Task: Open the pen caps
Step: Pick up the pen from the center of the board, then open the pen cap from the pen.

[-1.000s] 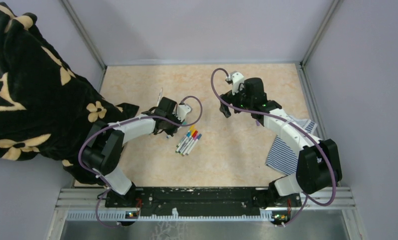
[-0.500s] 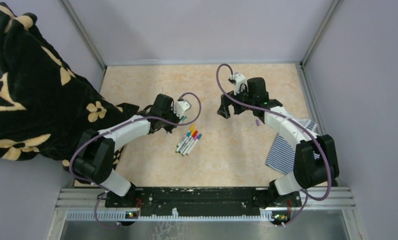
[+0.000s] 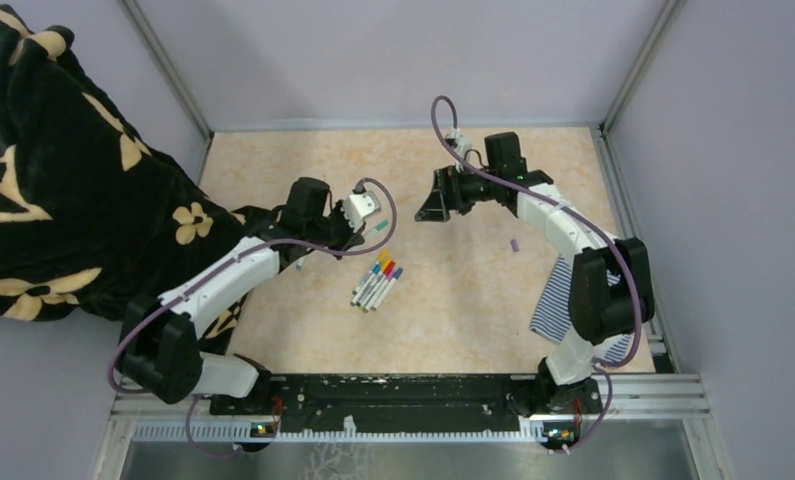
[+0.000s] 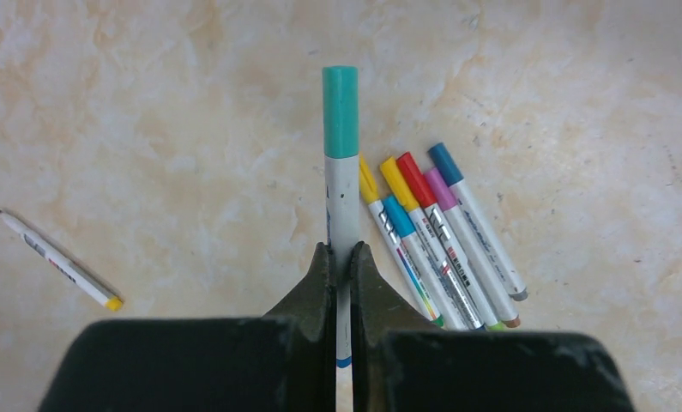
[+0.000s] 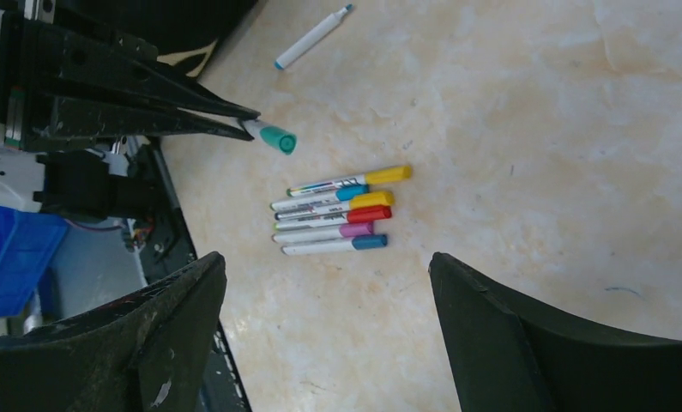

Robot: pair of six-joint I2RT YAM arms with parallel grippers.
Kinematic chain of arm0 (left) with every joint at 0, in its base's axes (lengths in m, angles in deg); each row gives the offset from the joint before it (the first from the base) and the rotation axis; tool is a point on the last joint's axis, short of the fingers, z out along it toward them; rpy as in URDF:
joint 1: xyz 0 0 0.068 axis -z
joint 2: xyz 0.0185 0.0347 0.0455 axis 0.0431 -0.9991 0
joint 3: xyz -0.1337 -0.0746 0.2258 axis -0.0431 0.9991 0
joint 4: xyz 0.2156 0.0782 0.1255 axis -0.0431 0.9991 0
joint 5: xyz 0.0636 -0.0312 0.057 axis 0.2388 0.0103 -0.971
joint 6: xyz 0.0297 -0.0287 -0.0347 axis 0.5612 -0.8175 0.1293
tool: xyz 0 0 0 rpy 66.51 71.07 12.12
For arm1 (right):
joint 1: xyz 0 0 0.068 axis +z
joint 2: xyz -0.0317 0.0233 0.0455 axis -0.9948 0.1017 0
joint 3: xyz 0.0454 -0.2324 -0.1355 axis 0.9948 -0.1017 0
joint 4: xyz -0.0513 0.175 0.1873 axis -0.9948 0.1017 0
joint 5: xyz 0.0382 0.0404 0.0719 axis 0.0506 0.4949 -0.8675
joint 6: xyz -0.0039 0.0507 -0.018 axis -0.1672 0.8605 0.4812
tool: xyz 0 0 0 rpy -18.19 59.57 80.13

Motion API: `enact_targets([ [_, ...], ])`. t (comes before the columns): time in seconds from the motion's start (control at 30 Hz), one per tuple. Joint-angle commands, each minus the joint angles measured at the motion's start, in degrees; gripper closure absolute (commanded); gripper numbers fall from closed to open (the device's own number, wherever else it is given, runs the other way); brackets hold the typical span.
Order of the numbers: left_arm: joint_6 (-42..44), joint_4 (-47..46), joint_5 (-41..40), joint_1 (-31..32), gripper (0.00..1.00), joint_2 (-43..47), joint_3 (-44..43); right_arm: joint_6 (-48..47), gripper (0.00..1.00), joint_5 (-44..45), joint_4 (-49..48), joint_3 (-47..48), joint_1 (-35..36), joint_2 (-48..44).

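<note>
Teal-capped pen [image 4: 343, 206] between left jaws

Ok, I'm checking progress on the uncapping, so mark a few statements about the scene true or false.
The left gripper is shut on the white-barrelled marker pen with the teal plastic cap. True.
That teal plastic cap is off. False: it sits on the pen's end.
The right gripper holds a pen. False: it is open and empty.
Six capped white marker pens lie side by side on the beige marbled table. True.
</note>
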State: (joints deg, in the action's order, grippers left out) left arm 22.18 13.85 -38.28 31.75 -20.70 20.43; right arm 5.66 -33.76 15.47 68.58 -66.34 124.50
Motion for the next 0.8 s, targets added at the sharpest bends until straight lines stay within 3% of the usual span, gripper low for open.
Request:
enact_targets([
  [0.0,1.80,-0.10,6.60,0.34,1.00,3.77,-0.68,6.51,0.13,-7.61,-3.43,4.64,0.08,3.27],
  [0.3,2.48,0.98,10.77,0.39,1.00,4.67,0.65,17.06,0.16,-11.58,-13.80,3.22,4.28,7.69],
  [0.77,2.41,1.08,11.89,0.35,1.00,3.93,1.61,15.95,0.35,-8.53,-14.39,1.38,10.03,8.05],
])
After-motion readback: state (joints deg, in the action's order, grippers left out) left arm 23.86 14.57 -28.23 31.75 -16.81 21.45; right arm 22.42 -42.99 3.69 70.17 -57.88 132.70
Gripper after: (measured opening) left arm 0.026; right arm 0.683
